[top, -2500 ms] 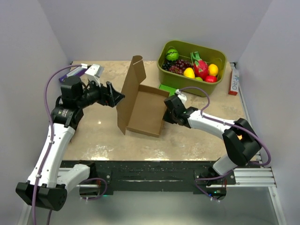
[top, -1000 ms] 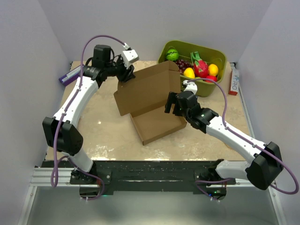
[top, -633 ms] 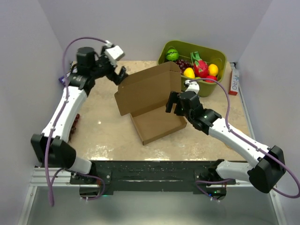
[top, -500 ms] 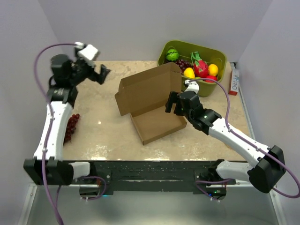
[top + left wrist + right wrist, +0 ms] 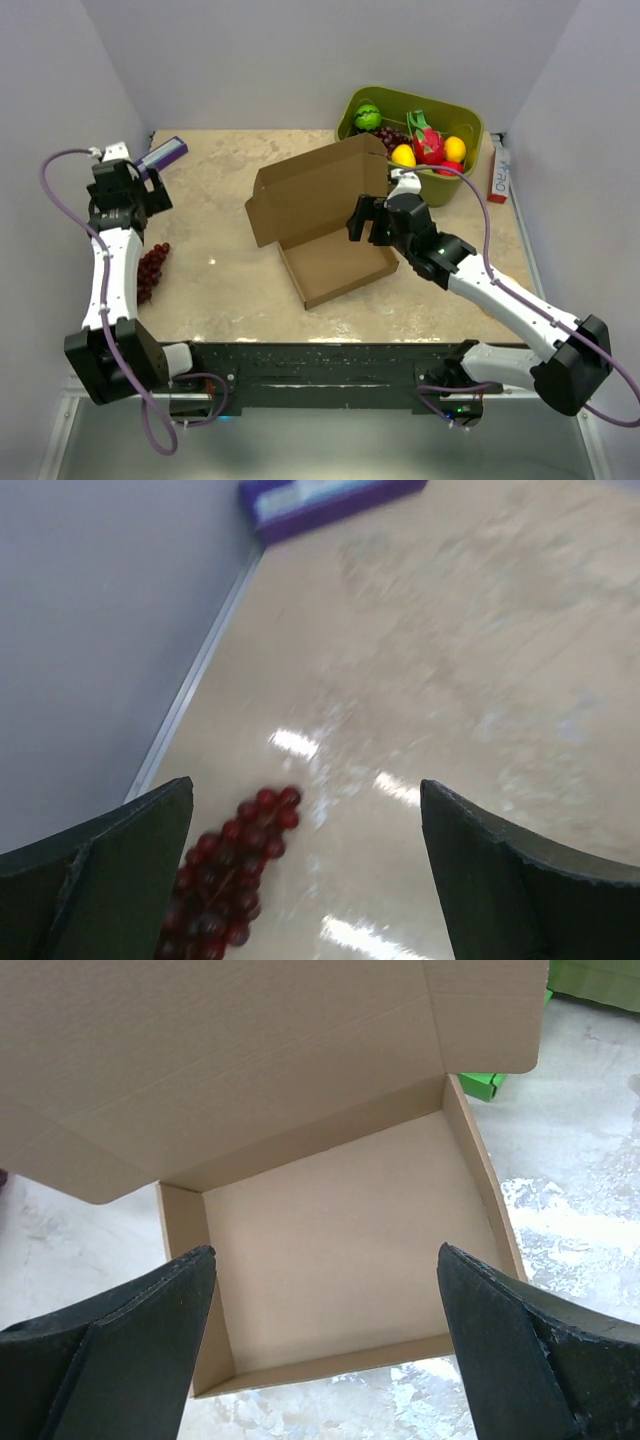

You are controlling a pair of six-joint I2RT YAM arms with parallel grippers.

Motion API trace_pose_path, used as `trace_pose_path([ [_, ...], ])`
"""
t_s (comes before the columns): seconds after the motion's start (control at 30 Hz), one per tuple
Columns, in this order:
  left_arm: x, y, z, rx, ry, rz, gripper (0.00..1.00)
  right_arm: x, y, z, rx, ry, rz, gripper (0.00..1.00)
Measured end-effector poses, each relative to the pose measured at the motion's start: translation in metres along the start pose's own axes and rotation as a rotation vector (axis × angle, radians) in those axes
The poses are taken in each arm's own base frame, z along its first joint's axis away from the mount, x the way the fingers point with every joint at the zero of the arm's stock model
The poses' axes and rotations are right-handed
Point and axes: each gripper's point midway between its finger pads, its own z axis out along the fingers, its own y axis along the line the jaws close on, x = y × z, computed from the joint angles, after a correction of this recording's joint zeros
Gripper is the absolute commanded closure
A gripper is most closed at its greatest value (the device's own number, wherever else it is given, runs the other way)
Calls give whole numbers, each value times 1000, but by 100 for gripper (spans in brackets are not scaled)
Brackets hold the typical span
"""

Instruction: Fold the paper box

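Observation:
The brown paper box (image 5: 335, 268) sits mid-table as a shallow tray, its lid (image 5: 310, 190) standing up along the back-left side. In the right wrist view the tray floor (image 5: 340, 1230) lies straight below and the lid (image 5: 250, 1050) leans above it. My right gripper (image 5: 362, 218) hovers open over the tray's right rear part, and nothing is between its fingers (image 5: 325, 1249). My left gripper (image 5: 152, 196) is far off at the table's left edge, open and empty (image 5: 306, 782), apart from the box.
A bunch of red grapes (image 5: 150, 270) (image 5: 225, 880) lies by the left wall under the left gripper. A purple box (image 5: 162, 155) (image 5: 330, 495) lies at the back left. The olive-green fruit bin (image 5: 410, 130) stands back right, with a small green box (image 5: 480, 1085) beside the tray.
My left gripper swung away to the far left. The lid stays upright. The right gripper opened and rose.

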Motion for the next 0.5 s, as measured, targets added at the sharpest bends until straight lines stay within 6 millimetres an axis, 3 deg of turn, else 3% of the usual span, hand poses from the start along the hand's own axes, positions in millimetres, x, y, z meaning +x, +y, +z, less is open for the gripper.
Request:
trace_pose_path([
  [0.1,42,25,14,-134,155,47,0,-6,3,-6,-18,-17,3,4],
  [0.2,65,44,24,-239,240,86,0,-17,8,-12,-34,-43,7,4],
  [0.37,93,58,41,-314,339,138,0,-38,15,-24,-56,-90,9,4],
  [0.5,127,62,58,-333,455,176,1,-48,16,-34,-64,-122,10,2],
])
